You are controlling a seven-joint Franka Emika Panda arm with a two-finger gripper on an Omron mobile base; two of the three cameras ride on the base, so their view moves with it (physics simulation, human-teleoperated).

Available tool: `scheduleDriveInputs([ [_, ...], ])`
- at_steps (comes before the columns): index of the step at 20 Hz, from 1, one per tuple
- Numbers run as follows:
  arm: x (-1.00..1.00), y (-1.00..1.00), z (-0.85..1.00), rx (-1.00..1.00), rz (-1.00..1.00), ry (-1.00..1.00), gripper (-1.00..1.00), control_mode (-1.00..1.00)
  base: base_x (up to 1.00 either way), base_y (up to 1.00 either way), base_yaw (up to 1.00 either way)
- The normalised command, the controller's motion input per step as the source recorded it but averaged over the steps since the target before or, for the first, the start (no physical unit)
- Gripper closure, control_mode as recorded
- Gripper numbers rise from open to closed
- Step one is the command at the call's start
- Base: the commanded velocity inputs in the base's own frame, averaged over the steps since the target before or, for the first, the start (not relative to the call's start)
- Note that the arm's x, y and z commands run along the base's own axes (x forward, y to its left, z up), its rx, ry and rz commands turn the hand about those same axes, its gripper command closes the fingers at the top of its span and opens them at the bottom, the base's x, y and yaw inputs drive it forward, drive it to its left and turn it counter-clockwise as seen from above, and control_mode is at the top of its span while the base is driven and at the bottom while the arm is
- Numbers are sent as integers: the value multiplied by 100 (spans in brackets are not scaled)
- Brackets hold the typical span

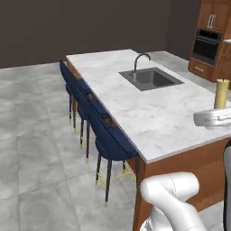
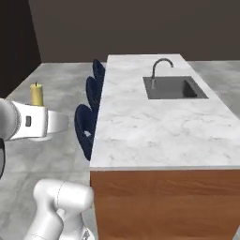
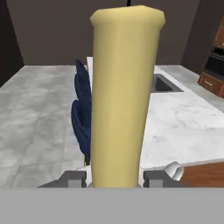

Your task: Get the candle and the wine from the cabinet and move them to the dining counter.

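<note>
The pale yellow candle (image 3: 124,96) stands upright between my fingers (image 3: 73,178), and my gripper (image 3: 114,178) is shut on its lower end. From the left base view the candle (image 1: 221,93) rises above my white hand at the right edge, over the near right part of the dining counter (image 1: 149,117). From the right base view the candle (image 2: 36,93) sits at the left, above the floor and left of the dining counter (image 2: 154,126). The wine and the cabinet are out of view.
A dark sink (image 1: 151,79) with a curved faucet (image 1: 140,61) is set in the far half of the marble top. Navy stools (image 1: 103,131) line its left side. A wall oven (image 1: 207,45) in brown wooden units stands at the back right. Grey tiled floor surrounds the island.
</note>
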Motion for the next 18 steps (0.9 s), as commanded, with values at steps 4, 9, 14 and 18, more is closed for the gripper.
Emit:
scheduleDriveInputs([
  [4,0,0,0,0,0,0,100,100,36,75,-74],
  [9,0,0,0,0,0,0,100,100,20,99,-60],
  [14,0,0,0,0,0,0,100,100,34,100,-43],
  [18,0,0,0,0,0,0,100,100,70,100,-14],
])
